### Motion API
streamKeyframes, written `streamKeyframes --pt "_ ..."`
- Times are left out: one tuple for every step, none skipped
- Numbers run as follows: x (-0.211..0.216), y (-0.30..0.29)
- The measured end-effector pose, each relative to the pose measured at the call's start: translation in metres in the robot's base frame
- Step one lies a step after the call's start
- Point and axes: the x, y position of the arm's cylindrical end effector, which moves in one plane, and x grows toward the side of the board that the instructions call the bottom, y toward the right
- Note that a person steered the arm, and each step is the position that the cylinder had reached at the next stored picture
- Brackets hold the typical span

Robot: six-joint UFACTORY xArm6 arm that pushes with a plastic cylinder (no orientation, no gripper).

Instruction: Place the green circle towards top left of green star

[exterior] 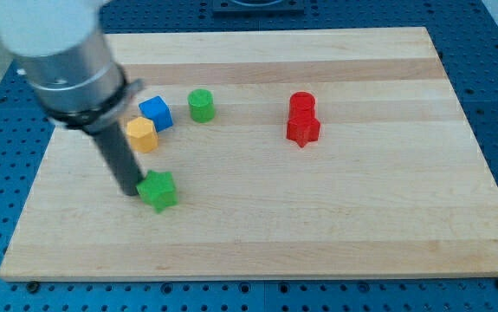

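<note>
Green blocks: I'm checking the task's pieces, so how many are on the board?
2. The green circle sits upper centre-left, beside the blue block; the green star lies lower, touching my tip. None seems hidden.

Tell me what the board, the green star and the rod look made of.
Board: pale wood, visible grain and plank seams, satin finish. Green star: probably painted wood or plastic, solid matte colour. Rod: dark, likely metal or plastic, dull sheen; my tip sits against the star's left.

I can see six blocks on my board point(387, 225): two green, a circle point(201, 105) and a star point(158, 191); two red ones point(302, 102) point(303, 129); one blue cube point(155, 113); one yellow block point(141, 135).
</note>
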Motion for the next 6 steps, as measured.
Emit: streamKeyframes --pt "0.021 0.049" --pt "0.004 0.057" --pt "-0.041 0.057" --pt "-0.072 0.070" --pt "-0.106 0.086" --pt "-0.143 0.099"
